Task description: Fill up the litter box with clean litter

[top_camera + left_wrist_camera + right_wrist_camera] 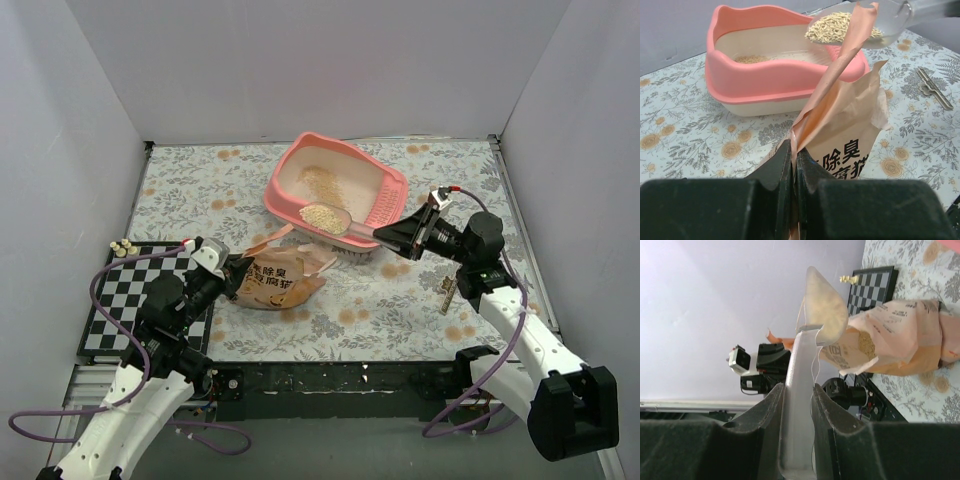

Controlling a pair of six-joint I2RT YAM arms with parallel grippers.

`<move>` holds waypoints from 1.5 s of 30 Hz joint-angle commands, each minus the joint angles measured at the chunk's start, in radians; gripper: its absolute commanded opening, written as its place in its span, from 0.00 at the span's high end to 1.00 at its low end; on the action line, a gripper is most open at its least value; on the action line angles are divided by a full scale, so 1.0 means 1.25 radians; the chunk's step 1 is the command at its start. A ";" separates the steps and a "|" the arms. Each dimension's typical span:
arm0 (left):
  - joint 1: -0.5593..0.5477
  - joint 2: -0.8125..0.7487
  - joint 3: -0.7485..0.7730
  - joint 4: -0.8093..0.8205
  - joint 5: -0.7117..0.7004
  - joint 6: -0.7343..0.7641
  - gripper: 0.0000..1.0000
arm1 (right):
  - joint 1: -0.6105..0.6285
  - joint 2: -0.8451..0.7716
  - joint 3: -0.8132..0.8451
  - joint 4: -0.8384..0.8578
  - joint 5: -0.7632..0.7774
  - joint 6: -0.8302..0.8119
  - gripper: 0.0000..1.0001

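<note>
Pink litter box (760,80) upright near the surface's (200,180) far edge, thin tan clean litter (752,59) on its cream base

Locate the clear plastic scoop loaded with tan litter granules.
Top view, near centre: the scoop hangs over the near rim of the pink plastic litter box, handle clamped in the right end effector.

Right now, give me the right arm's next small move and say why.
Probably ease the scoop a little farther in over the litter box before tipping. The right gripper has its jaws closed on the handle, the scoop is heaped with clean litter, and it hangs about over the near rim, so tipping there might spill onto the table.
</note>
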 commanded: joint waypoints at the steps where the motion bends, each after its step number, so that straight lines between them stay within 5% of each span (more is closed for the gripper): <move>1: -0.002 -0.021 -0.002 0.111 0.022 -0.010 1.00 | -0.002 0.050 0.070 0.085 0.072 0.024 0.99; 11: -0.002 -0.020 -0.018 0.101 0.040 0.010 1.00 | -0.002 0.256 0.179 0.131 0.173 -0.037 0.99; 16: -0.002 -0.016 -0.018 0.095 0.045 0.017 1.00 | -0.002 0.372 0.245 0.049 0.213 -0.149 0.99; 22: -0.002 -0.010 -0.023 0.090 0.039 0.027 1.00 | -0.002 0.484 0.397 -0.220 0.262 -0.399 0.99; 29: -0.002 -0.005 -0.020 0.088 0.034 0.024 1.00 | 0.003 0.618 0.729 -0.692 0.375 -0.732 0.99; 35: -0.002 0.003 -0.002 0.079 0.024 0.026 1.00 | 0.071 0.704 1.004 -0.995 0.575 -0.934 0.99; 42: -0.002 0.000 0.011 0.062 0.008 0.016 1.00 | 0.236 0.697 1.185 -1.162 0.829 -1.014 0.99; 45: -0.002 -0.011 0.011 0.058 -0.004 0.012 1.00 | 0.286 0.627 1.181 -1.174 0.812 -1.003 0.99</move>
